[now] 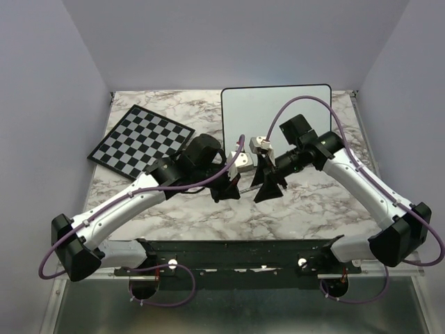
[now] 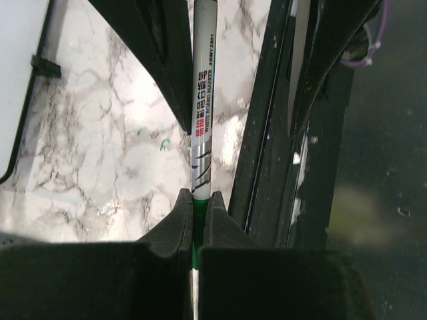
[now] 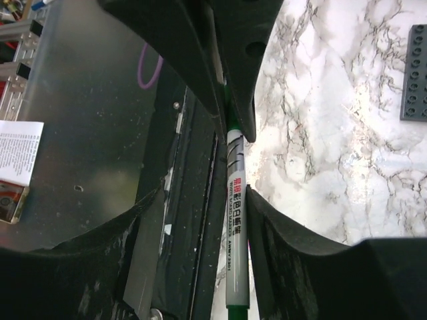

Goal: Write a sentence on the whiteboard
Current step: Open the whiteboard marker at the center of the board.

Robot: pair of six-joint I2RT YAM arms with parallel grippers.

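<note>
Left claw [image 2: 195, 215]: clamped shut on marker [image 2: 202, 113] green end;
Right claw [image 3: 203, 193]: part-open, astride marker, not gripping;
Marker: likely light, stiff, slick; grip mid-length, just beyond left claw.

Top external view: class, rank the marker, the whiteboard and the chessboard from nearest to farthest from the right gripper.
1. marker: between the jaws of the right gripper, mid-table.
2. whiteboard: just beyond the gripper, toward the far edge.
3. chessboard: well away, at the far left of the table.
</note>
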